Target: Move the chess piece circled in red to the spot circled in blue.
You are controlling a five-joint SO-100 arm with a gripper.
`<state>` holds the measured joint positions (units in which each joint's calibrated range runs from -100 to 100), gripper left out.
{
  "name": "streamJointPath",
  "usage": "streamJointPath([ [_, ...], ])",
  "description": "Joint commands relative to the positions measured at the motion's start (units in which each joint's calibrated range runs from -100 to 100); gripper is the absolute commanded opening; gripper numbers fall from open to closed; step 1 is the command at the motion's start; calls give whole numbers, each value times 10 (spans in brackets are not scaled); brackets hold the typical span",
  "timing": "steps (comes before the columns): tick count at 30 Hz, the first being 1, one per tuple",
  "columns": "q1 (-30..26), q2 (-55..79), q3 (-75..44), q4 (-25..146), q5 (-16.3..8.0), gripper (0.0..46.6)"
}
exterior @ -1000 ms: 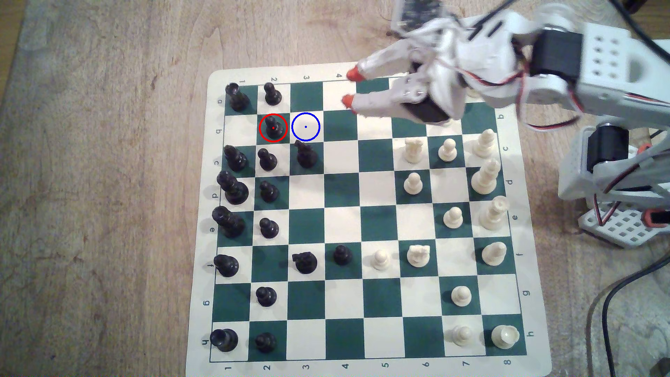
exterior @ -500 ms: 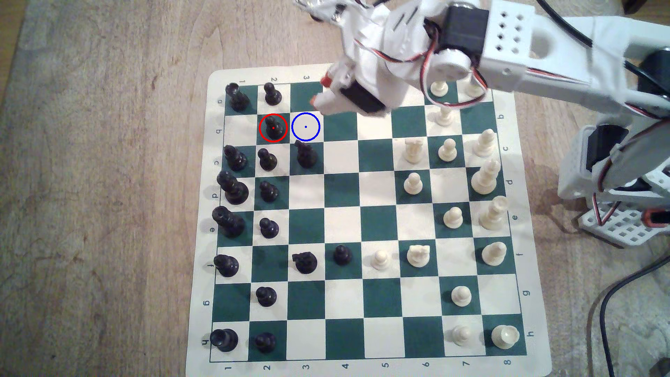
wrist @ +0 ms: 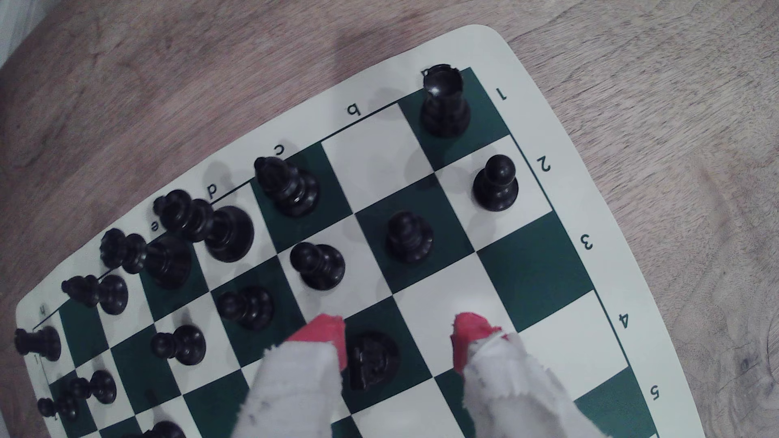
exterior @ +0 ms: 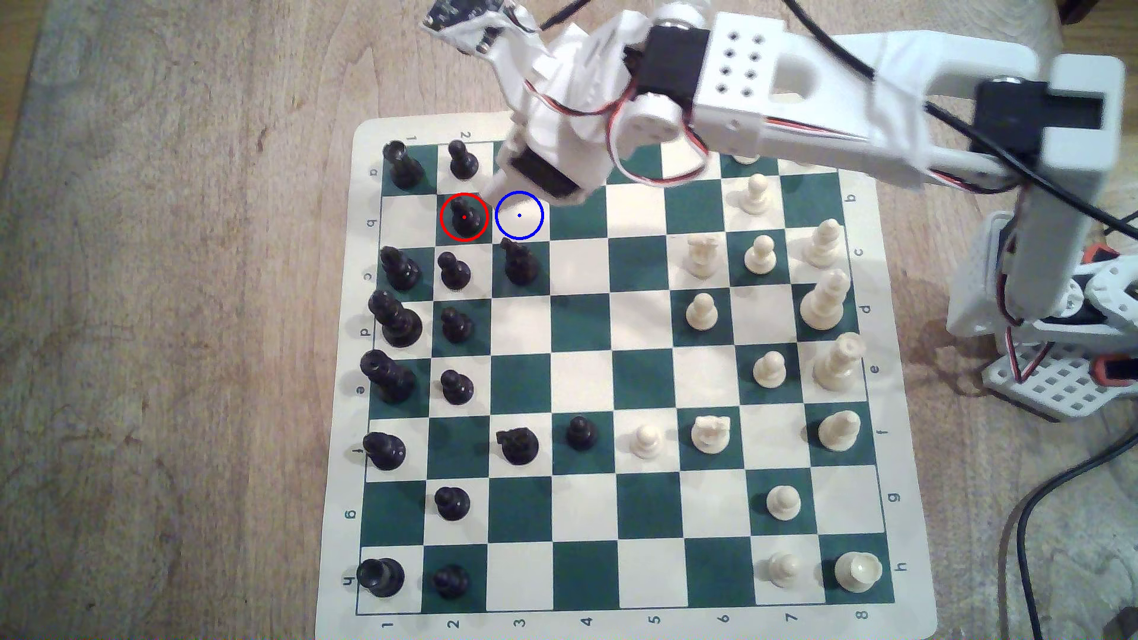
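The red-circled black pawn (exterior: 464,216) stands on a dark green square in the board's second column; in the wrist view this pawn (wrist: 409,238) lies a little beyond my fingertips. The blue-circled cream square (exterior: 519,215) is right beside it on the exterior view's right, and the same cream square (wrist: 442,290) lies bare under my fingers. My gripper (exterior: 500,183) hovers over the board's far edge, just above both circles. The gripper (wrist: 396,337) is open, its red-tipped fingers wide apart and holding nothing.
A black knight (exterior: 520,263) stands one square nearer than the blue circle, and the knight (wrist: 371,360) lies between my fingers in the wrist view. More black pawns (exterior: 462,160) (exterior: 454,272) flank the circled one. A black rook (exterior: 401,165) holds the corner. White pieces fill the board's right side.
The arm has swung toward the exterior view's left, from over column 4 to above column 3 beside the circles, tilting more downward. The gripper stayed open and no piece moved.
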<state>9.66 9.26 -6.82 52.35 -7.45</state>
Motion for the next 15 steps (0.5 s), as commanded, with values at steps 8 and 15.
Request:
streamJointPath([
  [8, -15, 86, -134, -40, 1, 152],
  [15, -8, 125, -127, -80, 0, 156],
])
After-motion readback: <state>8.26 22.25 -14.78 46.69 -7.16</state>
